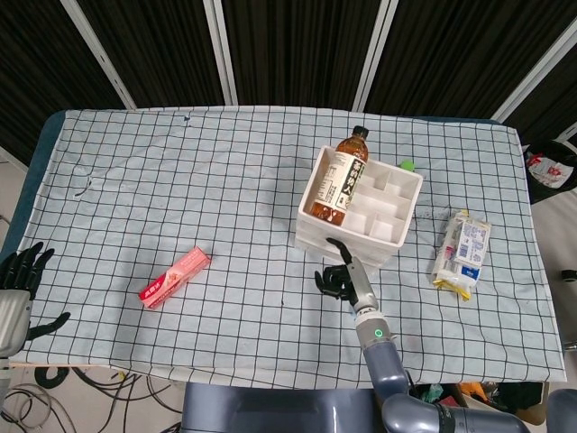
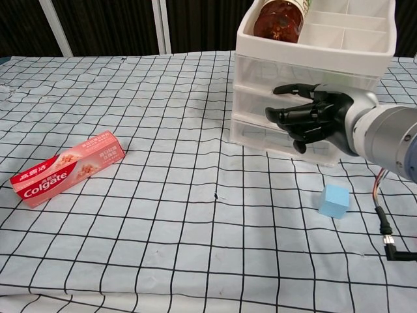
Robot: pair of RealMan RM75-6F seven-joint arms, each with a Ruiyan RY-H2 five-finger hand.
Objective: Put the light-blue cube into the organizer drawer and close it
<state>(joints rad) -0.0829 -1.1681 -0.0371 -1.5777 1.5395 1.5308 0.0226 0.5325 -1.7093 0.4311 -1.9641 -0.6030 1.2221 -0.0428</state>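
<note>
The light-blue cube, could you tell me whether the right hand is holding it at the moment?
No, the light-blue cube lies on the checked cloth, apart from the right hand, which hovers open before the organizer.

The bench is covered with a white cloth that has thin black lines making squares all over it. The cloth has some wrinkles near the far left corner. A dark blue edge of the bench shows along the left side and the far side. Behind the bench hang black curtains with many folds, and white bars lean across them. On the floor at the near left lie tangled cables. The light is bright and even.
</note>
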